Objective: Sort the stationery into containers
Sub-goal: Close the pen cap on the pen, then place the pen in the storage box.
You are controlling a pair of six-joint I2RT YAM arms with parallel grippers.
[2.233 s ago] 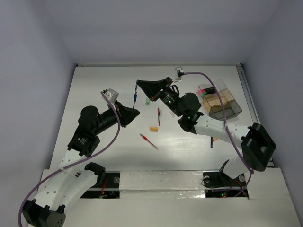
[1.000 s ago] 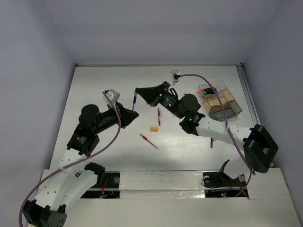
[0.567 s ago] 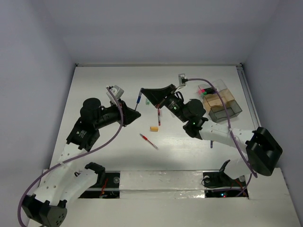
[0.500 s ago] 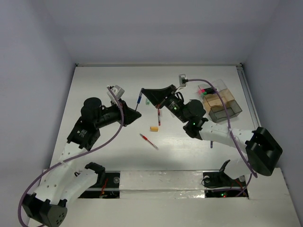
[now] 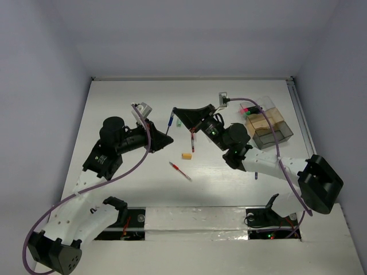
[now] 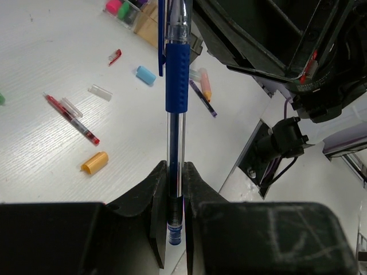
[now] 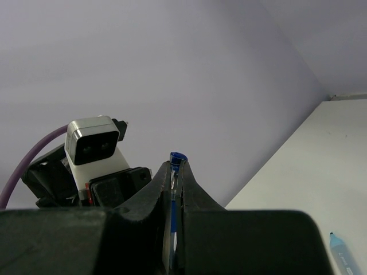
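Since earlier frame: clear-barrelled blue-grip pen point(image 5: 170, 121) shifted right, now upper centre of top view. Both left gripper point(image 6: 175, 172) and right gripper point(image 7: 176, 167) clamped on it. Risk: opposed pull twists pen loose. Clear compartmented box point(image 5: 267, 127) far right.

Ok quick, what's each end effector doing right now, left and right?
Left end effector: closed, holding one end of the blue pen.
Right end effector: closed on the same pen's other end.

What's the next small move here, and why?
Probably open the left gripper. Both grippers look shut on the blue pen, with the right gripper pinching its far end. The container sits on the right, so that gripper should carry it.
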